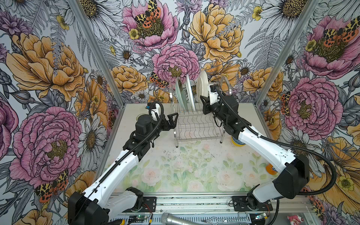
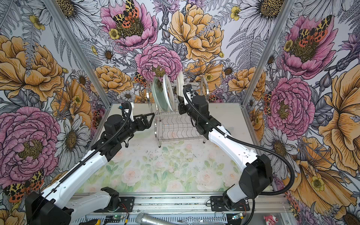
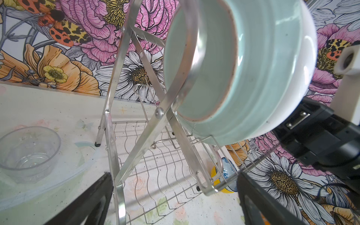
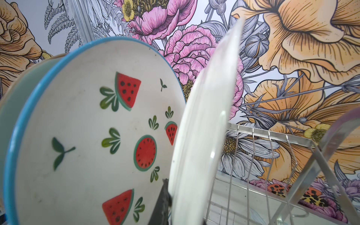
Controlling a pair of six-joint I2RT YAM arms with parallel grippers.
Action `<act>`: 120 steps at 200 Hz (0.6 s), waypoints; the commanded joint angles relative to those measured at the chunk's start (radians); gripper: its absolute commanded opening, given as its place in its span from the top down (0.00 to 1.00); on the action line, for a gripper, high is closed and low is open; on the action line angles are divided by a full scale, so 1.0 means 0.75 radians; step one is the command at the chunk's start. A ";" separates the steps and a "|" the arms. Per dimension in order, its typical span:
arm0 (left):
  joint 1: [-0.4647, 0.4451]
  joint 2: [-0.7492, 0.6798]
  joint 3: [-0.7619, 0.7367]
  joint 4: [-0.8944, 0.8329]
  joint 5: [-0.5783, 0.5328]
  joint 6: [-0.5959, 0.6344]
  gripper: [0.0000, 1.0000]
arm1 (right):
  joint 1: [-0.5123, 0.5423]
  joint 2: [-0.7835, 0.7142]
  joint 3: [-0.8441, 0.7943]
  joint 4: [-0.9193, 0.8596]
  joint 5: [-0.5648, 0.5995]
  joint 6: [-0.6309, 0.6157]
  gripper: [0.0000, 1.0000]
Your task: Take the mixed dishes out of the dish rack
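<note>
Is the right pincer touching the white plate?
Touching. In the right wrist view a finger of the right pincer lies flat against the white plate, with no gap.

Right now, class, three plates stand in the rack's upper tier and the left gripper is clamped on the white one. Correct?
No: the right gripper, not the left, is clamped on the white plate; the right wrist view shows it. The rest holds.
</note>
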 commanded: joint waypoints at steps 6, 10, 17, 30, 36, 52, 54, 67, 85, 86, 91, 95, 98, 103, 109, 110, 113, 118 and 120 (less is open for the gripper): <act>0.016 -0.008 -0.012 0.007 0.019 -0.020 0.01 | 0.012 -0.081 0.000 0.221 -0.053 -0.016 1.00; 0.016 -0.008 -0.011 0.007 0.018 -0.020 0.01 | 0.012 -0.085 -0.003 0.227 -0.054 -0.017 1.00; 0.016 -0.006 -0.013 0.008 0.018 -0.021 0.01 | 0.012 -0.087 -0.005 0.233 -0.057 -0.018 1.00; 0.016 -0.004 -0.015 0.008 0.018 -0.020 0.01 | 0.012 -0.092 -0.003 0.238 -0.067 -0.024 1.00; 0.016 -0.004 -0.011 0.008 0.018 -0.022 0.01 | 0.012 -0.095 -0.004 0.241 -0.070 -0.025 1.00; 0.016 -0.003 -0.012 0.008 0.021 -0.021 0.01 | 0.012 -0.101 -0.003 0.257 -0.073 -0.031 1.00; 0.016 -0.004 -0.012 0.008 0.020 -0.022 0.01 | 0.012 -0.101 -0.003 0.259 -0.072 -0.033 1.00; 0.016 -0.007 -0.013 0.005 0.020 -0.022 0.01 | 0.012 -0.104 0.000 0.268 -0.074 -0.044 1.00; 0.015 -0.015 -0.016 0.002 0.016 -0.022 0.01 | 0.012 -0.104 0.010 0.283 -0.081 -0.056 1.00; 0.016 -0.014 -0.016 0.002 0.016 -0.022 0.01 | 0.012 -0.104 0.011 0.283 -0.082 -0.056 1.00; 0.016 -0.017 -0.017 0.000 0.017 -0.022 0.01 | 0.012 -0.102 0.016 0.283 -0.086 -0.060 1.00; 0.016 -0.017 -0.016 -0.002 0.017 -0.019 0.01 | 0.012 -0.100 0.022 0.283 -0.090 -0.061 1.00; 0.016 -0.018 -0.016 -0.002 0.015 -0.018 0.01 | 0.012 -0.099 0.024 0.283 -0.095 -0.062 1.00; 0.016 -0.019 -0.016 -0.003 0.013 -0.020 0.01 | 0.012 -0.097 0.028 0.283 -0.098 -0.063 1.00; 0.016 -0.019 -0.016 -0.005 0.014 -0.020 0.01 | 0.012 -0.096 0.034 0.285 -0.099 -0.063 1.00; 0.016 -0.019 -0.017 -0.006 0.014 -0.020 0.01 | 0.012 -0.095 0.033 0.284 -0.100 -0.064 1.00; 0.016 -0.020 -0.015 -0.005 0.013 -0.018 0.01 | 0.012 -0.094 0.034 0.287 -0.099 -0.066 1.00; 0.016 -0.020 -0.015 -0.005 0.015 -0.018 0.01 | 0.012 -0.092 0.038 0.286 -0.098 -0.066 1.00; 0.017 -0.021 -0.016 -0.004 0.015 -0.019 0.01 | 0.012 -0.091 0.040 0.287 -0.099 -0.067 1.00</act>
